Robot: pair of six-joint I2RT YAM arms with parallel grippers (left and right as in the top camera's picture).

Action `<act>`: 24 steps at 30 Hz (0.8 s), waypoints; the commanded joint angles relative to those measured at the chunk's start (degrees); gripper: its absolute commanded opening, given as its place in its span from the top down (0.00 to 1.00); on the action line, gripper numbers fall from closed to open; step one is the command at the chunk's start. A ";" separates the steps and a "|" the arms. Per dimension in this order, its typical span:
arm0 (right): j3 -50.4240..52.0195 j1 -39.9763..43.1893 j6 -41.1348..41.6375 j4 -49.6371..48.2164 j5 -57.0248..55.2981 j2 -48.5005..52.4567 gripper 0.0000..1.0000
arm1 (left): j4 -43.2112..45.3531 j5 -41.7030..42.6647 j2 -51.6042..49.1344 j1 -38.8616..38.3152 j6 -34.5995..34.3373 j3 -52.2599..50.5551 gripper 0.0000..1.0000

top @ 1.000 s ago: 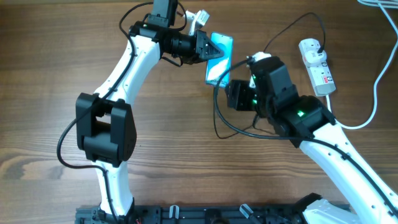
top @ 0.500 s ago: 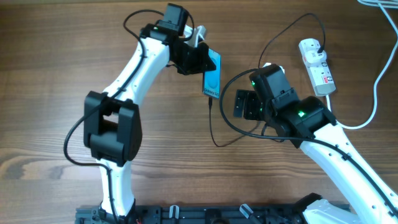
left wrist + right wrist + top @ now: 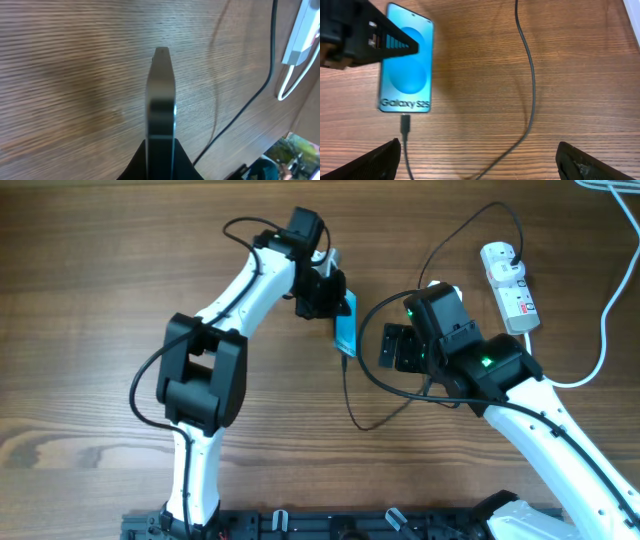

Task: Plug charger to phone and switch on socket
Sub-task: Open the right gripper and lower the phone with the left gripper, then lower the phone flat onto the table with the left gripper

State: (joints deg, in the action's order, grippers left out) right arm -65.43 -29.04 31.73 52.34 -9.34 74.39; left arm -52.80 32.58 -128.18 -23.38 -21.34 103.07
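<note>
So the left gripper (image 3: 335,302) is clamped tight on the phone (image 3: 406,70), over the far-middle part of the table (image 3: 90,300). It's tipped so the cyan screen faces the right arm, which I reckon is to give that arm a clean shot at the bottom port. The charger (image 3: 525,75) looks to be in: its connector (image 3: 405,123) sits right at the phone's bottom edge, under the "Galaxy S25" strip, and the cable loops loose across the wood. The right gripper (image 3: 477,150) hangs near it with its fingers (image 3: 380,160) spread wide and nothing between them, so I'd guess the switch is the part left to do. The socket (image 3: 510,285) lies near the far right corner, well apart from both grippers. Can't tell if the connector is fully seated, and the red switches are too small to read as on or off. From the left wrist the phone is just a blurry edge-on sliver, and the socket is cut off at the frame edge.
</note>
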 commanded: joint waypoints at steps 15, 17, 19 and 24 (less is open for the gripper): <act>-0.83 0.20 0.39 0.15 -0.92 5.42 0.00 | 3.21 -1.70 -3.85 -1.29 -0.57 -0.11 0.96; -0.83 0.20 0.42 0.37 -0.92 5.77 0.00 | 3.32 -2.27 -3.85 -1.29 -0.55 -0.11 0.96; -0.83 0.20 0.42 0.48 -0.92 5.92 0.00 | 3.65 -2.27 -3.85 -1.29 -0.57 -0.11 0.96; -0.83 0.20 0.39 0.48 -0.94 5.92 0.00 | 4.66 -2.27 -3.87 -1.84 -0.57 -0.37 0.96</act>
State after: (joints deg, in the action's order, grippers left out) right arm -65.43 -29.04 31.70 52.73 -9.32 79.75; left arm -48.66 30.04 -131.63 -24.80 -21.58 103.07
